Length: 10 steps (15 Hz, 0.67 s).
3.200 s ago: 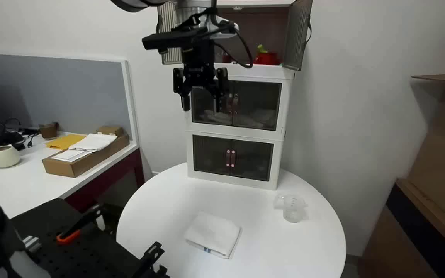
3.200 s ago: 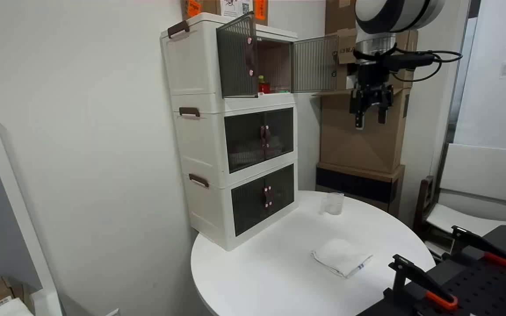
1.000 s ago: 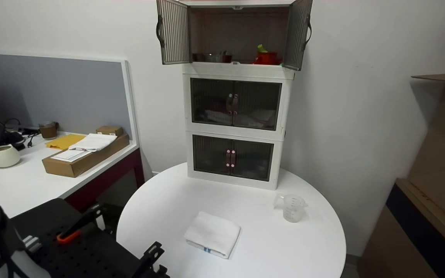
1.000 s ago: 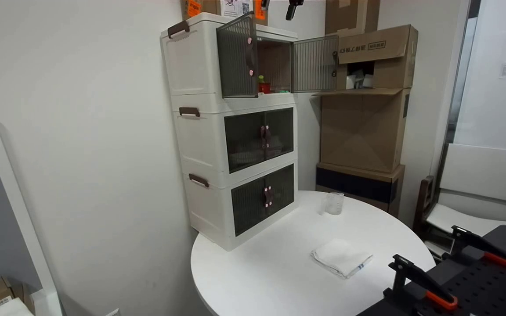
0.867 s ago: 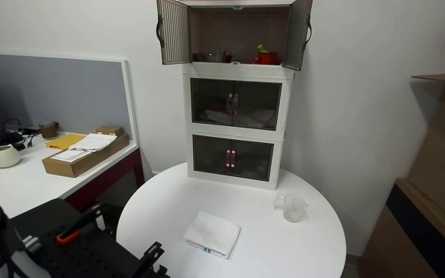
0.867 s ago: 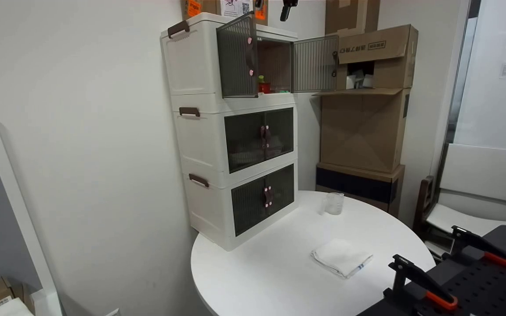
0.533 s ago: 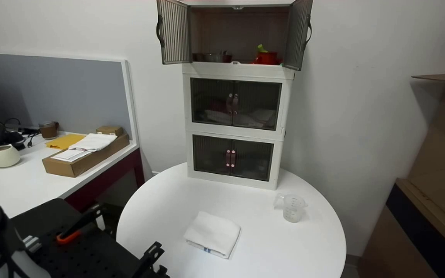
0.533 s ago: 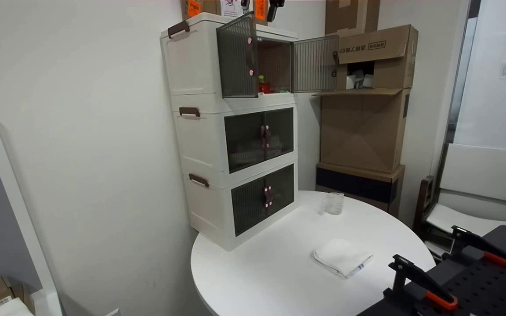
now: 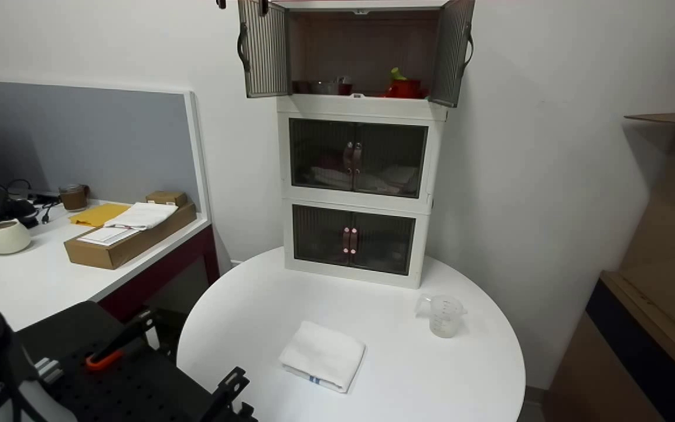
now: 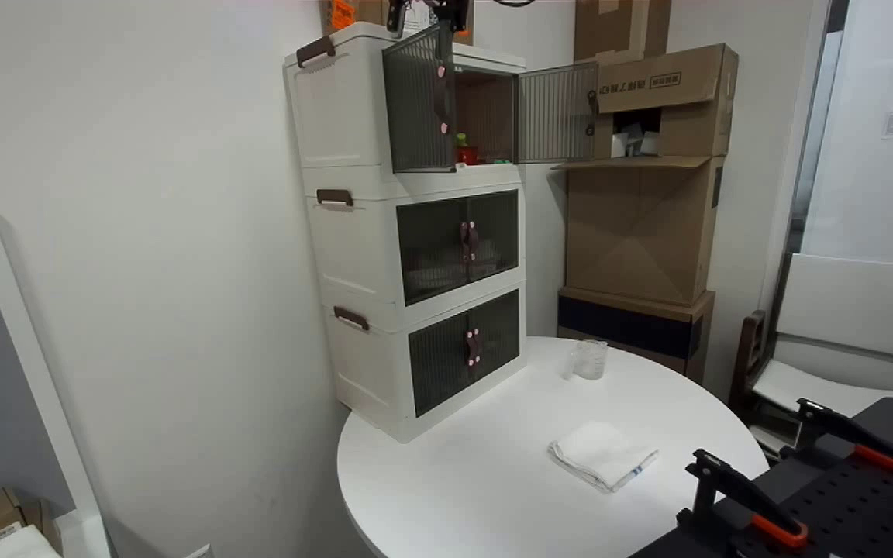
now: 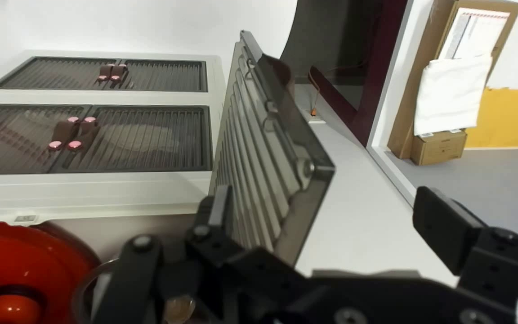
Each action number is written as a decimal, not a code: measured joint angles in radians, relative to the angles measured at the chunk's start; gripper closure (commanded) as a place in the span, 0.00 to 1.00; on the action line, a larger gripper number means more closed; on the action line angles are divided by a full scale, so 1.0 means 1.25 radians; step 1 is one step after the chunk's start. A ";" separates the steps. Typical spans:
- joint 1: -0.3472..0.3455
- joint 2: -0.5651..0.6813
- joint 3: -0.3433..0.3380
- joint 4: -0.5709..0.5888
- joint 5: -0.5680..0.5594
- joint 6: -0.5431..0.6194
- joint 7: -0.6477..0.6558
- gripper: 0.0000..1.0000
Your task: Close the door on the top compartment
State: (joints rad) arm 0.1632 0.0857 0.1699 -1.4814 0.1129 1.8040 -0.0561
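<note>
The top compartment (image 10: 342, 112) is the uppermost white tier of the cabinet. Its door stands wide open in both exterior views, with one smoked panel (image 9: 267, 55) and the opposite panel (image 9: 453, 55) swung outward. My gripper (image 9: 242, 4) is at the top edge of an exterior view, by the upper part of the first panel. It also shows in another exterior view (image 10: 426, 23) over that panel (image 10: 419, 108). In the wrist view, the gripper (image 11: 324, 198) is open, with the panel (image 11: 259, 148) between its fingers, close to one finger. I cannot tell whether they touch.
Red cookware (image 9: 405, 88) and a bowl (image 9: 321, 87) sit inside the top compartment. The middle tier (image 9: 358, 155) and lowest tier (image 9: 352, 239) are shut. A folded cloth (image 9: 323, 354) and a clear measuring cup (image 9: 446, 316) lie on the round table (image 9: 255, 293). Cardboard boxes (image 10: 640, 225) stand beside the cabinet.
My gripper hung in front of the cabinet, then rose. Over the last second it has moved across to the first panel and come slightly lower. The door panels have not moved.
</note>
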 measured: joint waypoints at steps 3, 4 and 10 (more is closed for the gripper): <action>0.009 -0.004 0.002 -0.050 -0.102 0.110 0.040 0.00; 0.009 -0.008 0.002 -0.066 -0.141 0.147 0.059 0.00; -0.009 -0.080 -0.026 -0.178 -0.387 0.314 0.145 0.00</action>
State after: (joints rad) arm 0.1523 -0.0142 0.1376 -1.7036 -0.3711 2.1964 0.1251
